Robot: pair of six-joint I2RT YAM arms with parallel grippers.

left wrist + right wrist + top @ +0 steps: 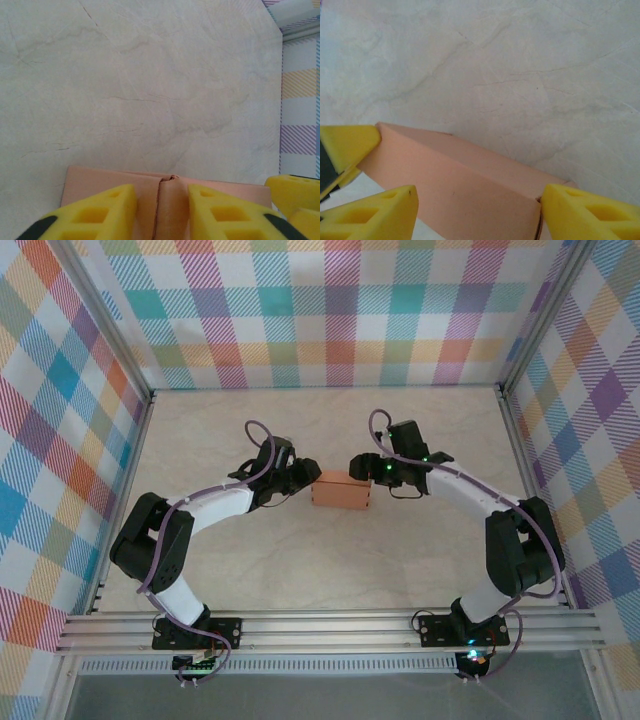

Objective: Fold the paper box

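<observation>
The paper box is a small closed salmon-orange box lying in the middle of the table between both arms. My left gripper is at its left end. In the left wrist view the gripper has its yellow fingers close either side of a bulging flap seam of the box. My right gripper reaches over the box's far right corner. In the right wrist view this gripper stands wide apart across the box, its right finger touching the box's end corner.
The table is pale marble-patterned, walled by plaid panels at the back and both sides. A metal rail with the arm bases runs along the near edge. The other arm's yellow finger intrudes in each wrist view, the right gripper's finger and the left gripper's finger.
</observation>
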